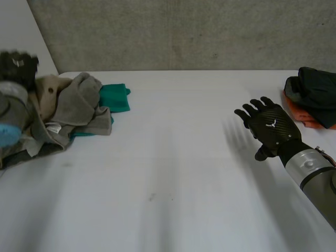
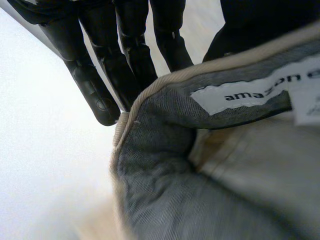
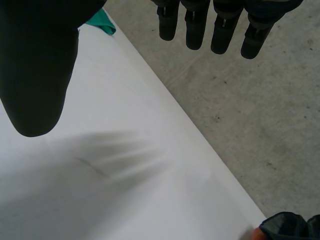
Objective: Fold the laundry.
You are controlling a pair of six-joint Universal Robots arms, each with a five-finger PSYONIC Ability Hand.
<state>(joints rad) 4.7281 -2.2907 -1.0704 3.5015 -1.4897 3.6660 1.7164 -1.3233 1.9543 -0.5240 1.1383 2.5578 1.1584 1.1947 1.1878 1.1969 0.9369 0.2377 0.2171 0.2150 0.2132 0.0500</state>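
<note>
Table (image 1: pixel 173 178) lies free between laundry heap (image 1: pixel 71 110) and dark pile (image 1: pixel 315 92).

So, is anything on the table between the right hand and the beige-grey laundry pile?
Nothing visible. Bare white table lies between the right hand and the pile; the dark clothes sit on the hand's far side, off that path.

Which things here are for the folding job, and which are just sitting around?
For the job:
beige garment, pinched in the left hand
teal cloth under it
probably the dark cloth lying on the orange cloth, at the far corner
right hand, open, holding nothing

Just there:
white table
grey wall
</note>
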